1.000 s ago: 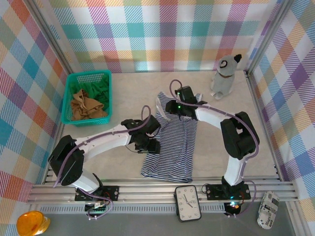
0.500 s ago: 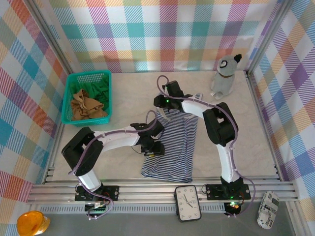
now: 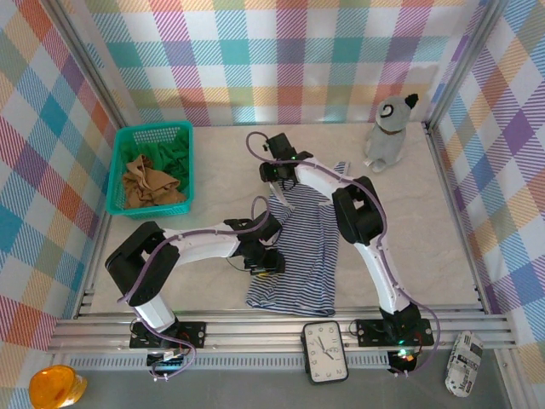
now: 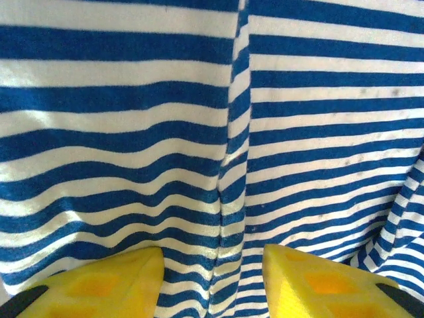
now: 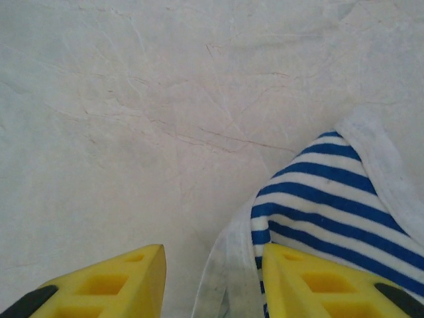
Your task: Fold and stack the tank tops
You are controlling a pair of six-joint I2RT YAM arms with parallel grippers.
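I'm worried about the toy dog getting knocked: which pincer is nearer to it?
Right. The right pincer is at the far strap of the striped top, left of the toy dog; the left pincer is over its left edge, farther away.

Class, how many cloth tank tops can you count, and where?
3: navy-and-white striped top flat on the table; tan-brown top and green top crumpled in the teal plastic basket, where others may be hidden.
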